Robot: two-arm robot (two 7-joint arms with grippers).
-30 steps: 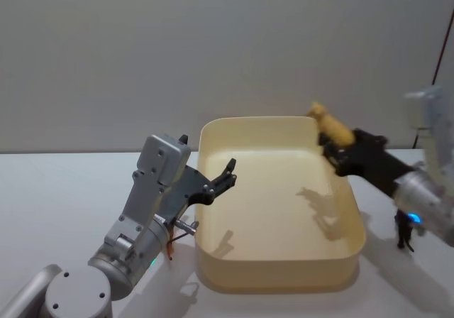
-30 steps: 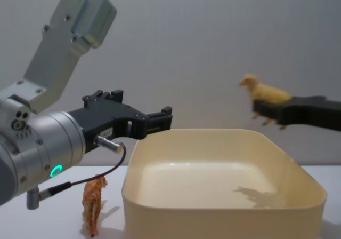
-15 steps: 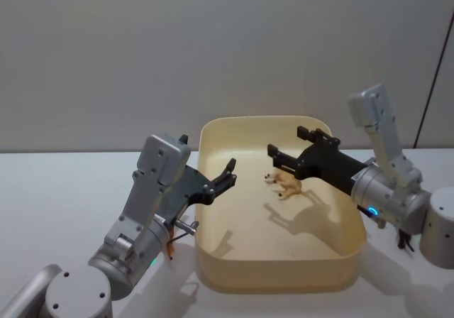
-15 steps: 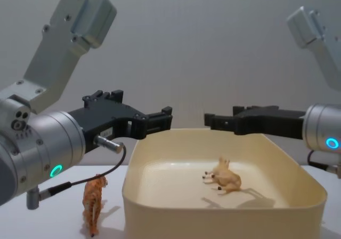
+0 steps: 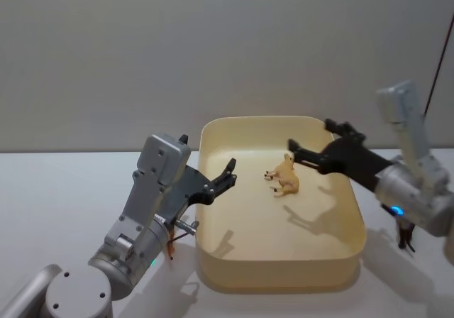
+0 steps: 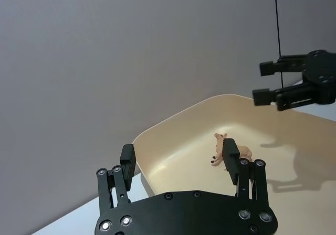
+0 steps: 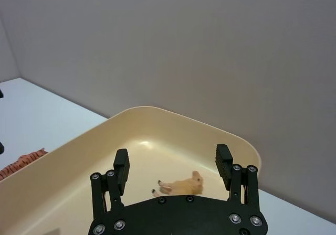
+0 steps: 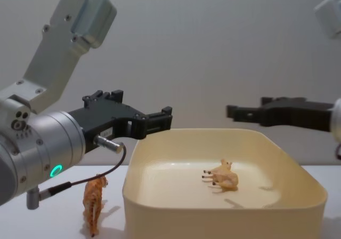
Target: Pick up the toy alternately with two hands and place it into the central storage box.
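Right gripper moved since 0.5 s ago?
Yes. In the head view, the right gripper, open, has pulled back toward the right wall of the storage box, away from its middle. The toy lies inside.

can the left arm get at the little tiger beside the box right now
Probably yes. The tiger stands on the table just outside the storage box, nothing over it. The left gripper hangs above, jaws open, tips over the rim, so it would need to draw back and dip.
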